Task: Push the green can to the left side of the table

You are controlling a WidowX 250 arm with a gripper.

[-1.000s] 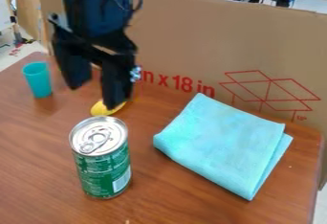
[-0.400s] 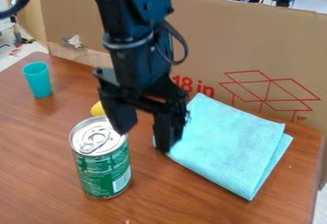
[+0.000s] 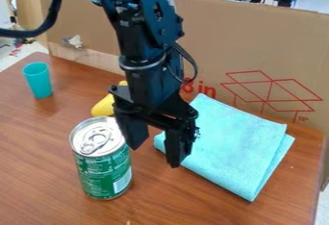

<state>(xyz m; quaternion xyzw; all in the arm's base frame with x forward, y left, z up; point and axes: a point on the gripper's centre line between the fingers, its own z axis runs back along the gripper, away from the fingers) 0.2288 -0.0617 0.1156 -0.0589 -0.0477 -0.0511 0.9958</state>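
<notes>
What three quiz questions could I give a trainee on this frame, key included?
1. True or false: the can stands upright on the table.
2. Which thing lies folded?
A) the cup
B) the cloth
C) the can
3. Fill in "apart" or "together": the gripper hangs with its fingers ____.

Key: 1 true; 2 B; 3 apart
</notes>
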